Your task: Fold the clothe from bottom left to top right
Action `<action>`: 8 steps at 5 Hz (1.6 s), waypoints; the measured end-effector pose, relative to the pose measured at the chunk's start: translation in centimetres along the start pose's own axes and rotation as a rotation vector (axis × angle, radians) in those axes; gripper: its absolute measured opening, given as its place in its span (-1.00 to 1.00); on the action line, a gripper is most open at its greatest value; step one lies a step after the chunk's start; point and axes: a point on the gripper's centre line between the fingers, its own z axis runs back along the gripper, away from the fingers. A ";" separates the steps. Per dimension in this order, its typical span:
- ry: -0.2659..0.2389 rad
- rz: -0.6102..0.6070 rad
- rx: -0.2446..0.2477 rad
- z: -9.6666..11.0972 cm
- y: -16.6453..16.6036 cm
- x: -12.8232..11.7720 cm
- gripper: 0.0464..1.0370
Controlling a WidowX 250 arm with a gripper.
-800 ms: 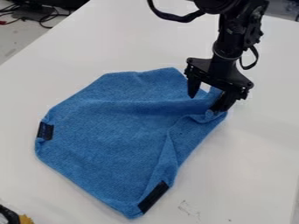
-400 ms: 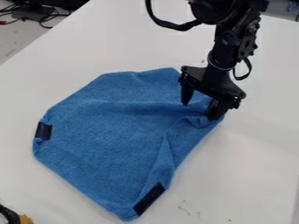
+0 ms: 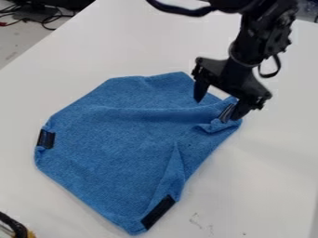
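Cloth [image 3: 118, 158] is blue and spread across the middle of the white table [image 3: 267, 186], kinda rumpled at its upper right corner. Gripper [image 3: 217, 109] hangs right over that corner, fingers spread well apart. There's a dark patch [image 3: 46, 139] on the left corner, and another dark patch [image 3: 157, 212] down at the bottom one.

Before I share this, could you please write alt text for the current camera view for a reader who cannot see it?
A black gripper hangs with its fingers apart at the crumpled right corner of a blue cloth that lies on a white table. Black patches mark the cloth's left and bottom corners.
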 end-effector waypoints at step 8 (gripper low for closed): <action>0.296 0.328 -0.136 -1.6 0.4 -18.5 -0.34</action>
